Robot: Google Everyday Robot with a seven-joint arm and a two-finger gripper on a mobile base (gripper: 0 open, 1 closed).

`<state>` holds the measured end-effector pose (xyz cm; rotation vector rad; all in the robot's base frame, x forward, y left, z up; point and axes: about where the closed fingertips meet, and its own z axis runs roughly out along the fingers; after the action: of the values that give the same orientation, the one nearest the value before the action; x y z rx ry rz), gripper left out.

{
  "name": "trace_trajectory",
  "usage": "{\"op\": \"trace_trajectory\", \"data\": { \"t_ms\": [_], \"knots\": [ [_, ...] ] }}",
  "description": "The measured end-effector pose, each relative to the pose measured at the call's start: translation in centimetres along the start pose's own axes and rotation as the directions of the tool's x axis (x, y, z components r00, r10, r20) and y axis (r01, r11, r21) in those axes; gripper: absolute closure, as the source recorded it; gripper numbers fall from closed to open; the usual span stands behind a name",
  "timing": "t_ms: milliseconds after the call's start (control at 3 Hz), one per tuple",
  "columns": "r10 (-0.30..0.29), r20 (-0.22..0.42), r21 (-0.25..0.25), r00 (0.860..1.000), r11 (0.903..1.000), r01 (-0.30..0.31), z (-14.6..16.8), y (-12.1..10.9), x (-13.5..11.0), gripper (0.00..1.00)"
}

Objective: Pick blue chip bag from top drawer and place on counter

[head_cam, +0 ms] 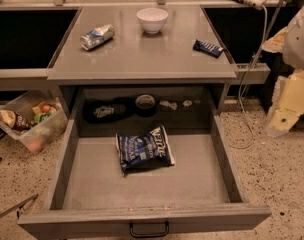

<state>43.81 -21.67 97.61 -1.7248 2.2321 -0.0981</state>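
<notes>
The blue chip bag (144,149), crinkled dark blue with white lettering, lies flat on the floor of the open top drawer (192,184), near its middle. The drawer is pulled fully out and has a black handle (149,230) on its front. The grey counter (142,54) sits above and behind it. My gripper (282,119) is at the right edge of the camera view, outside the drawer's right wall, away from the bag and holding nothing that I can see.
On the counter stand a white bowl (152,19), a crushed silver-blue can (97,36) and a small dark blue bar wrapper (208,47). A clear bin of snacks (29,119) sits on the floor at left. A cable (252,79) hangs at the right.
</notes>
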Motion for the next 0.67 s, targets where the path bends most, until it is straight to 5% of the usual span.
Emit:
{"op": "trace_trajectory", "data": {
  "t_ms": [667],
  "knots": [
    [0.001,0.02,0.003,1.0,1.0,-0.001,2.4,-0.5,-0.1,0.0]
  ]
}}
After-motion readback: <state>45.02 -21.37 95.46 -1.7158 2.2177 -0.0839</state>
